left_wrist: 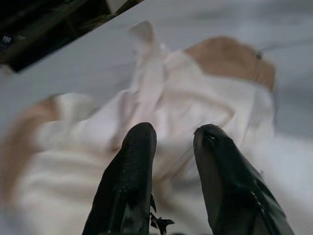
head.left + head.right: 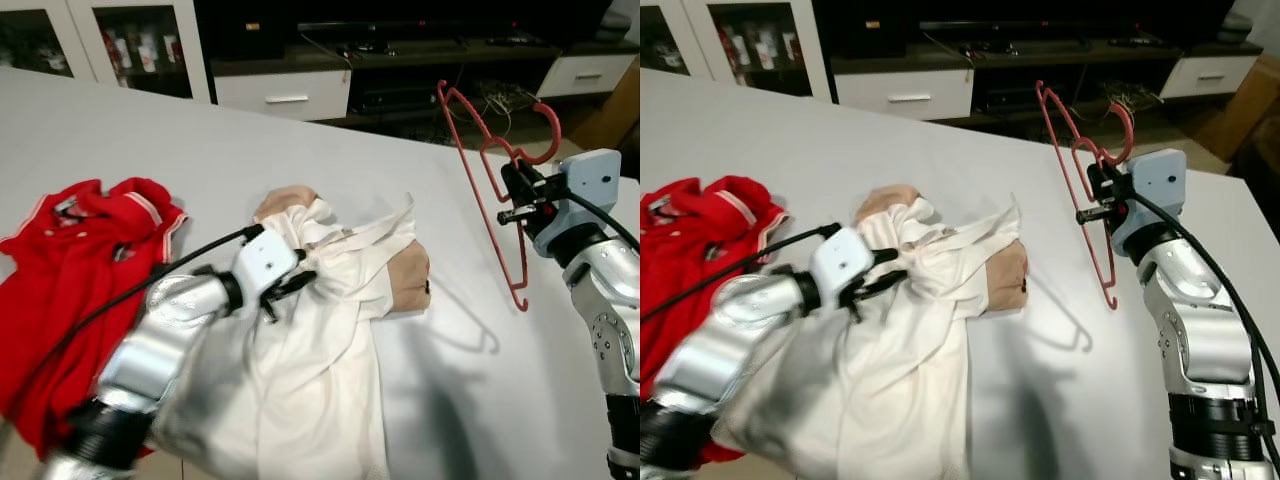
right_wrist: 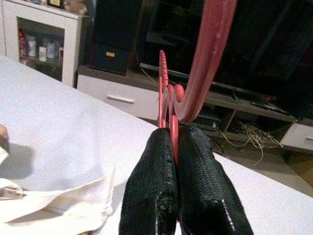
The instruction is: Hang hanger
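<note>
At the right of the head view the right gripper (image 2: 515,196) is raised above the white table (image 2: 200,160), its two black fingers (image 3: 195,186) pressed tight together on a red hanger (image 2: 487,190). The hanger hangs clear of the tabletop, tilted, with its hook at the upper right of the frame and its long bar running down to a tip low beside the silver forearm; its shadow falls on the table just to the left of that arm. In the right wrist view the red wire runs straight up from between the pinched fingers. Near the middle of the frame the left gripper (image 2: 290,288) reaches in from the lower left and sits low over a crumpled white shirt (image 2: 320,370), which spreads down toward the bottom edge. In the left wrist view its fingers (image 1: 132,186) stand a little apart with only the cloth beyond them, and I cannot tell whether they touch it. The shirt's own tan sleeves show at its right and upper edges. A red polo shirt (image 2: 70,270) lies at the left of the frame. Beyond the table, along the top, stand a white cabinet (image 2: 120,40) and a dark TV stand (image 2: 400,60).
</note>
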You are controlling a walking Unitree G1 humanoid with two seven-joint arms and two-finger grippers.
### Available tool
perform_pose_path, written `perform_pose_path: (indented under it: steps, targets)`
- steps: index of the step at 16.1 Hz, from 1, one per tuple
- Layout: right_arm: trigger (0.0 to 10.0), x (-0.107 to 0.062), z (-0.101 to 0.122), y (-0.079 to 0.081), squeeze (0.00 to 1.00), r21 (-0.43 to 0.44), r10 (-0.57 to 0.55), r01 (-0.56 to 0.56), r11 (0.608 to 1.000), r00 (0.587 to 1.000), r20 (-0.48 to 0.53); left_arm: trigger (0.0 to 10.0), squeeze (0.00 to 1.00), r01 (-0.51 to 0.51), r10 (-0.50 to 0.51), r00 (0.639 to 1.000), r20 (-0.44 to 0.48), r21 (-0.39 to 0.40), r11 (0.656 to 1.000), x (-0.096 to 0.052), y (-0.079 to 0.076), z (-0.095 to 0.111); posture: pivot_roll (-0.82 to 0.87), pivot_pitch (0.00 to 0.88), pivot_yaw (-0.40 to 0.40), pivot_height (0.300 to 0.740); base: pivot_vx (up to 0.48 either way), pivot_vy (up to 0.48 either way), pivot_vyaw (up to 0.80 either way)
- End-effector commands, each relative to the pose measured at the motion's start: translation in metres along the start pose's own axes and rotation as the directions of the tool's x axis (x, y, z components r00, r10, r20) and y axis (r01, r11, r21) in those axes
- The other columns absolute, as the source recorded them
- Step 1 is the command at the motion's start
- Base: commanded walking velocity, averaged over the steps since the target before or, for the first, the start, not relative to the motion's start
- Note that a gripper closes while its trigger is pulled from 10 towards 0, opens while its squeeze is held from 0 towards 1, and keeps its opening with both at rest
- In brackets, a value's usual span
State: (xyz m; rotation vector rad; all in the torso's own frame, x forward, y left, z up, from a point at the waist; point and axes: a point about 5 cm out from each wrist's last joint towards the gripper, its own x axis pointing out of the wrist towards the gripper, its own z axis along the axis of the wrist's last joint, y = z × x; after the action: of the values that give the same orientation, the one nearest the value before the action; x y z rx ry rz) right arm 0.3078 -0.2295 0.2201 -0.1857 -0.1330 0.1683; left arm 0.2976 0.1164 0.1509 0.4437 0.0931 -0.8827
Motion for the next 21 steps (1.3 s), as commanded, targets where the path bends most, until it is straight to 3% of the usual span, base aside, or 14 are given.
perform_pose_path:
  steps: [1, 4, 6, 7, 12, 15, 17, 19, 20, 21]
  targets:
    - [10.0, -0.002, 0.000, 0.000, 0.00, -0.004, -0.011, 0.011, 1.000, 1.000, 0.005, 10.0, 0.00, -0.001, 0.003, 0.999, 0.040, -0.039, 0.999, 0.008, -0.001, -0.001, 0.03, 0.106, -0.027, 0.740, 0.000, 0.000, 0.00]
    - [10.0, -0.005, -0.003, 0.004, 0.00, 0.007, -0.016, 0.016, 1.000, 1.000, 0.000, 10.0, 0.00, 0.018, -0.020, 1.000, -0.010, -0.164, 0.986, 0.031, -0.013, -0.020, 0.03, 0.117, -0.012, 0.740, 0.000, 0.000, 0.00]
    - [10.0, -0.006, -0.005, 0.007, 0.00, 0.015, -0.018, 0.018, 1.000, 1.000, -0.003, 10.0, 0.00, 0.015, -0.040, 0.992, -0.118, -0.205, 0.979, 0.036, -0.019, -0.043, 0.03, 0.119, -0.002, 0.740, 0.000, 0.000, 0.00]
    - [10.0, -0.007, -0.007, 0.008, 0.00, 0.020, -0.020, 0.020, 1.000, 1.000, -0.004, 10.0, 0.00, 0.006, -0.053, 0.974, -0.221, -0.209, 0.978, 0.035, -0.022, -0.061, 0.03, 0.119, 0.004, 0.740, 0.000, 0.000, 0.00]
    - [10.0, -0.006, -0.007, 0.006, 0.00, 0.027, -0.029, 0.029, 0.999, 1.000, -0.003, 10.0, 0.00, 0.065, -0.126, 0.940, -0.316, -0.197, 0.978, 0.008, -0.029, -0.081, 0.05, 0.117, 0.005, 0.740, 0.000, 0.000, 0.00]
    - [10.0, -0.003, -0.007, 0.004, 0.00, 0.027, -0.025, 0.025, 0.999, 1.000, -0.001, 10.0, 0.00, 0.129, -0.167, 0.912, -0.375, -0.125, 0.984, -0.032, -0.030, -0.086, 0.07, 0.112, -0.006, 0.740, 0.000, 0.000, 0.00]
    - [10.0, 0.000, -0.005, 0.004, 0.00, 0.025, -0.015, 0.015, 1.000, 1.000, 0.002, 10.0, 0.00, 0.123, -0.158, 0.907, -0.389, -0.113, 0.986, -0.044, -0.026, -0.084, 0.08, 0.111, -0.013, 0.740, 0.000, 0.000, 0.00]
    - [10.0, 0.001, -0.005, 0.005, 0.00, 0.023, -0.009, 0.009, 1.000, 1.000, 0.004, 10.0, 0.00, 0.126, -0.158, 0.910, -0.383, -0.107, 0.986, -0.049, -0.025, -0.078, 0.08, 0.110, -0.017, 0.740, 0.000, 0.000, 0.00]
    - [10.0, 0.003, -0.004, 0.005, 0.00, 0.022, -0.007, 0.007, 1.000, 1.000, 0.004, 10.0, 0.00, 0.107, -0.131, 0.929, -0.347, -0.089, 0.990, -0.047, -0.021, -0.071, 0.08, 0.110, -0.019, 0.740, 0.000, 0.000, 0.00]
    - [10.0, 0.004, -0.003, 0.006, 0.00, 0.019, -0.002, 0.002, 1.000, 1.000, 0.007, 10.0, 0.00, 0.024, -0.039, 0.971, -0.234, -0.066, 0.998, -0.035, -0.010, -0.056, 0.08, 0.108, -0.020, 0.740, 0.000, 0.000, 0.00]
